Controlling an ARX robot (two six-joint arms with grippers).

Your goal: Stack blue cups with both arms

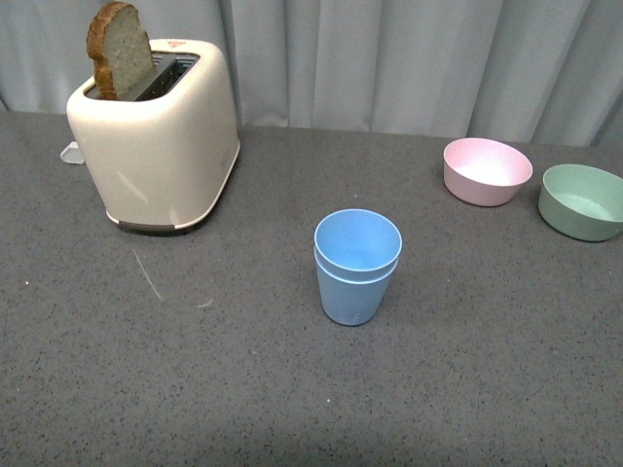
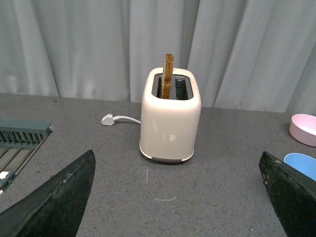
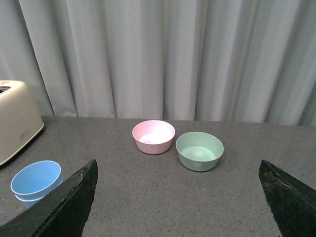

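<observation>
The two light blue cups (image 1: 356, 265) stand upright in the middle of the grey table, one nested inside the other, two rims showing. The right wrist view catches them beside the toaster (image 3: 37, 182); the left wrist view shows only a blue rim (image 2: 301, 164) at the picture's edge. Neither arm appears in the front view. My left gripper (image 2: 177, 197) is open, its black fingers (image 2: 54, 202) wide apart over bare tabletop facing the toaster. My right gripper (image 3: 177, 197) is also open, with nothing between its fingers (image 3: 64, 205), and faces the two bowls.
A cream toaster (image 1: 156, 131) with a bread slice (image 1: 119, 49) stands at the back left, its white plug (image 2: 107, 119) lying behind it. A pink bowl (image 1: 487, 170) and a green bowl (image 1: 582, 200) sit at the back right. A grey-green rack (image 2: 19, 140) shows in the left wrist view.
</observation>
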